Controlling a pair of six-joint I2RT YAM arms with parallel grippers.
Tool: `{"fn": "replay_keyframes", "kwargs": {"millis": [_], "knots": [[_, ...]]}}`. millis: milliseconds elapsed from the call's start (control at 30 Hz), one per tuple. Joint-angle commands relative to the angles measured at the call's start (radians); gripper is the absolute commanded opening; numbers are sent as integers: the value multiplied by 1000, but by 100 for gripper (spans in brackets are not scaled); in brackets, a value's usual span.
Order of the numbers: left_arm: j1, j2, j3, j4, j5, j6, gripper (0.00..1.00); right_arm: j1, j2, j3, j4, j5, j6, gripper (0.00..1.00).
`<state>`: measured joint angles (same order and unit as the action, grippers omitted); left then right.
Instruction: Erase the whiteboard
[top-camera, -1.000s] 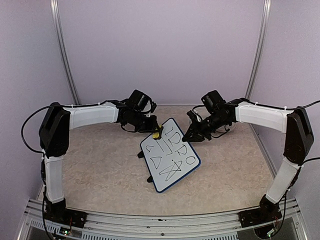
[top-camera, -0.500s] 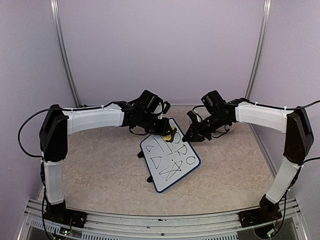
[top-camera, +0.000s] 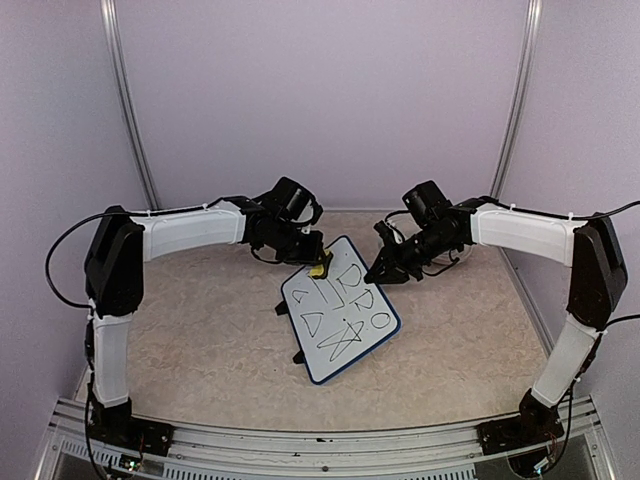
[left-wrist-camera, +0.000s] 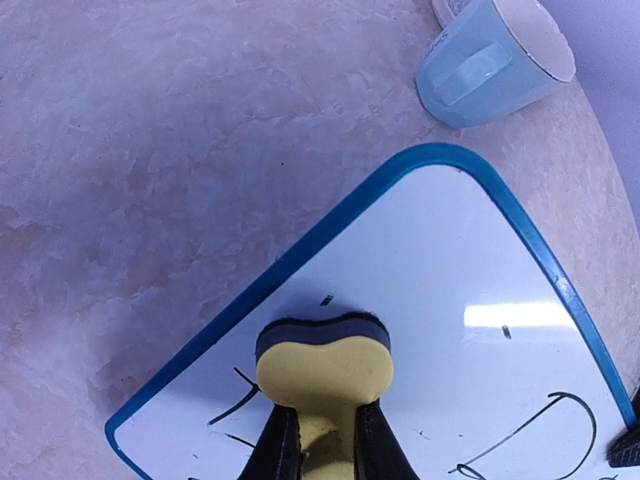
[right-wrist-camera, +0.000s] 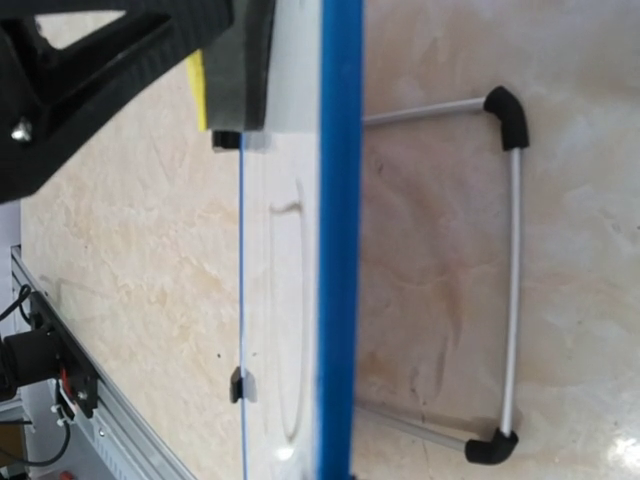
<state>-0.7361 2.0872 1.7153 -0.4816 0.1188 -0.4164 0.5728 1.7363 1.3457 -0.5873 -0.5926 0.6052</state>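
A pale marbled table (top-camera: 200, 330) fills the lower half of the overhead frame. At its centre the blue-rimmed whiteboard (top-camera: 340, 310) stands tilted on a wire stand (right-wrist-camera: 512, 280) and carries black scribbles (top-camera: 345, 315) over most of its face.

From the upper right, the right gripper (top-camera: 385, 270) meets the board's upper right rim. Its jaws are nearly closed there and appear to be pinching the edge to steady it.

From the upper left, the left gripper (top-camera: 312, 260) reaches the board's top corner, its jaws narrowed tight on the handle of a yellow eraser (left-wrist-camera: 323, 365). The eraser's dark pad rests on the white surface just inside the rim. A pale blue mug (left-wrist-camera: 495, 62) stands upright beyond that corner, at the upper right of the left wrist view.

Wiping looks barely begun: the patch around the pad is clean, the rest marked. The next move calls for firm strokes down across the writing, with pad pressure kept even while the other arm braces the board.
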Motion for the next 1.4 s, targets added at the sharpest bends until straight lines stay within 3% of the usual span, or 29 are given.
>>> {"fn": "replay_keyframes", "kwargs": {"millis": [0,200,467,633,1033,1367], "knots": [[-67,111,145,-102,-30,68,0,27,-1,7,47,-18,-58,0],[-81,172,219,-133,14,85,0,27,3,16,39,-12,-62,0],[-130,42,24,-76,132,192,0,27,0,18,31,-9,-65,0],[-138,4,-8,-71,180,231,0,27,2,22,32,-12,-70,0],[-14,213,288,-212,44,63,0,27,6,26,32,-12,-74,0],[71,155,46,-169,30,58,0,27,3,20,34,-10,-77,0]]}}
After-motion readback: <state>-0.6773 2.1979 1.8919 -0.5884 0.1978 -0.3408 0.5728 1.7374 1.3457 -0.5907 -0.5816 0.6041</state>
